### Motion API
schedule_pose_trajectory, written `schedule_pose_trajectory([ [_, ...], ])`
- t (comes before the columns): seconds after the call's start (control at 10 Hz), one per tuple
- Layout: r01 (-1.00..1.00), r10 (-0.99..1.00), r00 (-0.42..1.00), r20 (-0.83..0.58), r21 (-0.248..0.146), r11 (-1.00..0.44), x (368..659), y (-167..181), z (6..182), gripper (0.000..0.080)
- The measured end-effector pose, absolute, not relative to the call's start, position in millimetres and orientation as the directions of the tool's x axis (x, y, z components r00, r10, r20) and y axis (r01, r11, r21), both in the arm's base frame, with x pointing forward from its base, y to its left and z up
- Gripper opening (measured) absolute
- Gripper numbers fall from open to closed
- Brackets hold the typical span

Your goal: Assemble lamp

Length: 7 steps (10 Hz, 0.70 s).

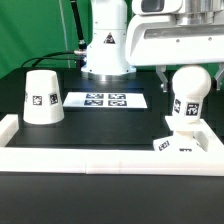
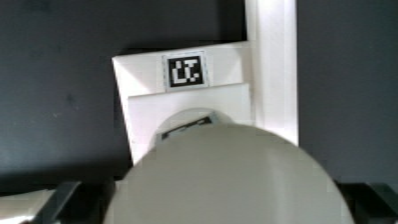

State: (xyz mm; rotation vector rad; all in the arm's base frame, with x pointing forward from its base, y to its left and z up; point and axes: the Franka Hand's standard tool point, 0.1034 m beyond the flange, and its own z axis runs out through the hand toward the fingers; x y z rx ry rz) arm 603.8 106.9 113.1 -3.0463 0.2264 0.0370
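- Exterior view: the bulb (image 1: 188, 100) stands upright on the base plate (image 1: 178, 146), at about 4 o'clock on the table (image 1: 100, 130), beside the white rim (image 1: 100, 160)
- gripper (image 1: 188, 74) straddles the bulb's ball, jaws set wide; gripping or merely near: cannot tell
- shade (image 1: 42, 97) sits well apart at 9 o'clock, unmounted; marker board (image 1: 105, 100) at 12 o'clock
- judgement: bulb on base, seating unverified; shade left to fit
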Motion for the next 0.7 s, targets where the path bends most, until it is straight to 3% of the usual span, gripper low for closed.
schedule_pose_trajectory([
  [0.3, -0.451, -0.446, 0.893, -0.066, -0.098, -0.887, 603.3, 105.5, 112.5, 0.0577],
  [0.7, -0.754, -0.743, 0.657, -0.126, -0.106, -0.649, 605.3, 106.3, 112.2, 0.0577],
])
